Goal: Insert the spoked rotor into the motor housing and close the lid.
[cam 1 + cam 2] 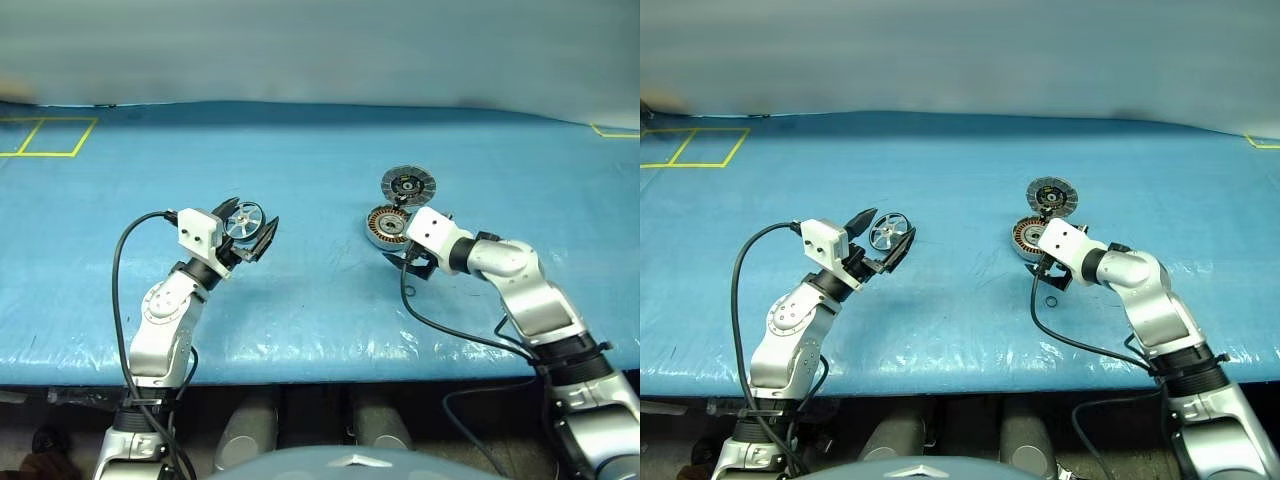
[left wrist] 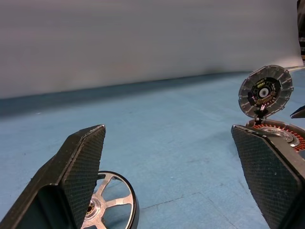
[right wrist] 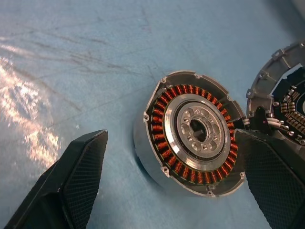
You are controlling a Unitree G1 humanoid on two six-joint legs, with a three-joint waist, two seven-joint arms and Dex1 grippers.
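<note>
Legible writing or brand marks: none readable on any part; a small label on the lid's inner face too small to read.

Motor housing [image 3: 190, 138]: resting on the blue tabletop [image 1: 320, 150], right of centre, open side exposed. Contents: ring of copper-brown windings around a silver centre with a dark bore.

Lid [image 1: 408, 185]: hinged to the far edge of the housing, swung open, standing tilted up, dark ribbed face with circular inner board turned toward the camera.

Spoked rotor [image 1: 244, 221]: left of centre on the tabletop, well apart from the housing, lying between the two fingers of the left claw [image 1: 250, 228]. Contact between fingers and rotor: cannot tell from the head views; in the left wrist view, rotor just beside the inner face of one finger, far finger clear of it.

Left claw: spread wide, nothing pinched.

Right claw [image 3: 171, 181]: spread wide, poised over the near side of the housing, one finger close to the hinge area, the other over bare tabletop. Nothing pinched.

Yellow tape outlines [image 1: 48, 137]: far left corner of the tabletop.
</note>
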